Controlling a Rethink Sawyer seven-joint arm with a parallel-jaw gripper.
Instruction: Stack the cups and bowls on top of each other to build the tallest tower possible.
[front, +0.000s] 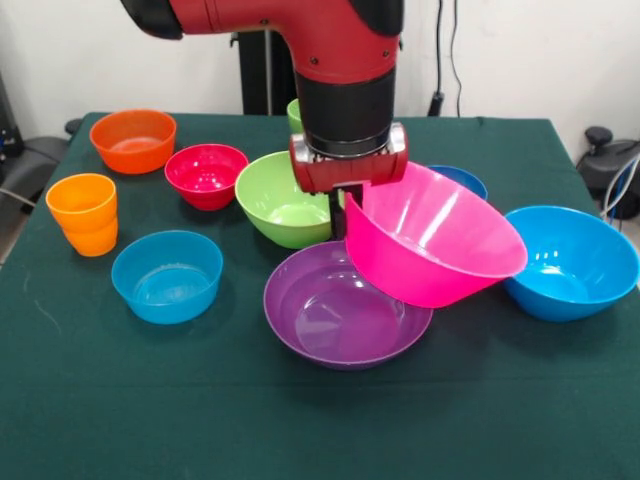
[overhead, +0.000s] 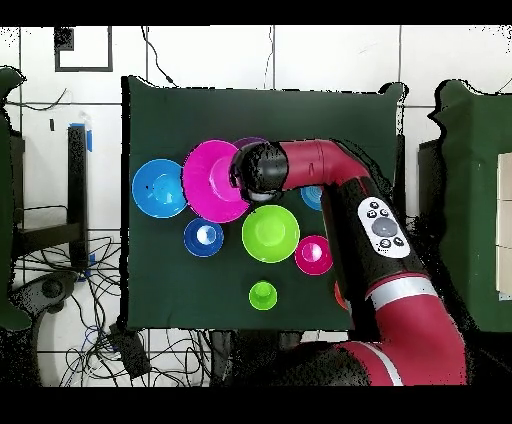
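No brand, label or readable writing shows on any bowl, cup or the arm. In the front view the gripper (front: 345, 212) is closed on the rim of the pink bowl (front: 432, 240), holding it tilted, its lower edge over the purple bowl (front: 345, 318), which sits on the green surface (front: 320, 430) directly below. Just behind the gripper is the lime green bowl (front: 280, 200); the sky-blue bowl (front: 575, 262) lies well off to one side. On the other side sit the red bowl (front: 206, 175), the orange bowl (front: 133, 140), the light-blue bowl (front: 167, 276) and the orange cup (front: 84, 213).

The overhead view hides the gripper under the arm's wrist. It alone shows the light green cup (overhead: 262, 294) in full and the dark-blue bowl (overhead: 203, 237) clearly.
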